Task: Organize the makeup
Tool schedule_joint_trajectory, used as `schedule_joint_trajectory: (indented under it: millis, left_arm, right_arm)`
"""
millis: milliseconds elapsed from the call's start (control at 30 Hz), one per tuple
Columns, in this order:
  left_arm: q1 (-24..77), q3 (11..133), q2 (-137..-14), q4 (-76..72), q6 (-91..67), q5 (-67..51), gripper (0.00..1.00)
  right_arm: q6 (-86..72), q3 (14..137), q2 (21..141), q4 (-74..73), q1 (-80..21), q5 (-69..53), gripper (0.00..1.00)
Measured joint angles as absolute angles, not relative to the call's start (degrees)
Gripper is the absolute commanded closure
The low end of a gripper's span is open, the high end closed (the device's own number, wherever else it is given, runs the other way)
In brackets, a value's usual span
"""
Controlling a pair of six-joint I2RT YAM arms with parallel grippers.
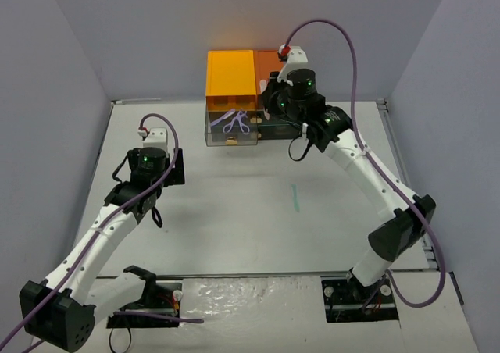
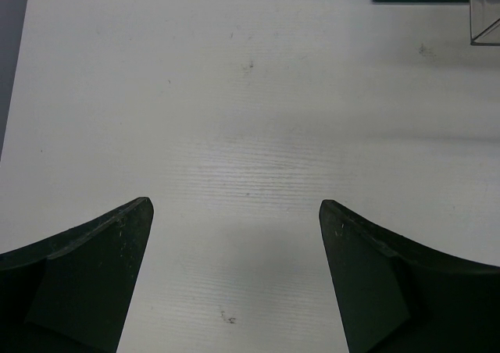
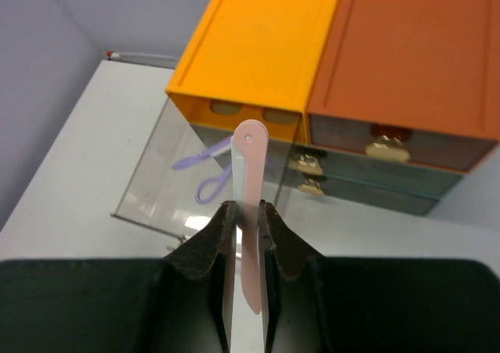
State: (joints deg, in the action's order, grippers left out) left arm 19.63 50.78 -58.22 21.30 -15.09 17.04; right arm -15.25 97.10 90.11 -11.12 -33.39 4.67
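Observation:
My right gripper point(image 1: 272, 105) is shut on a pink stick point(image 3: 250, 183) and holds it upright in the air just in front of the orange-and-dark drawer box point(image 1: 254, 76). In the right wrist view point(image 3: 246, 208) the stick stands over the pulled-out clear drawer point(image 3: 168, 185). The purple scissor-like curler point(image 1: 234, 123) lies in that drawer and also shows in the right wrist view point(image 3: 205, 180). A mint stick point(image 1: 294, 197) lies on the table's middle right. My left gripper point(image 1: 156, 169) is open and empty over bare table point(image 2: 234, 212). Apart from a purple stick beside the curler, no other makeup is in view.
The drawer box stands at the table's back centre against the wall, its lower-left clear drawer point(image 1: 230, 132) pulled out toward me. The drawer's corner point(image 2: 484, 21) shows at the top right of the left wrist view. Grey walls close in the left, right and back.

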Motion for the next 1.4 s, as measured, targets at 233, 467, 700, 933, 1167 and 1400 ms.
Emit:
schedule_joint_trajectory:
  millis: [233, 467, 700, 933, 1167, 1400]
  left_arm:
    - [19.49, 50.78, -57.22, 21.17, -15.09, 18.05, 0.14]
    - [19.48, 50.76, -57.14, 21.16, -15.08, 18.37, 0.08]
    - [19.43, 50.76, -57.32, 21.11, -15.11, 18.33, 0.03]
    - [18.65, 50.76, -57.82, 20.83, -15.19, 17.67, 0.03]
    - [17.74, 50.76, -58.74, 20.70, -15.28, 16.69, 0.03]
    - [17.50, 50.76, -58.95, 20.67, -15.45, 16.39, 0.03]
  right_arm:
    - [-14.31, 106.97, 106.87, -6.89, -34.01, -1.40, 0.54]
    - [-13.20, 109.19, 112.78, -7.09, -34.60, -2.30, 0.23]
    - [-9.70, 99.62, 102.19, -6.59, -34.15, 4.83, 0.21]
    - [-10.75, 73.55, 81.16, -3.79, -28.44, 9.97, 0.20]
    - [-14.90, 52.08, 76.08, -3.72, -27.59, 9.17, 0.25]
    - [-17.48, 44.94, 77.83, -0.83, -27.99, 7.20, 0.31]
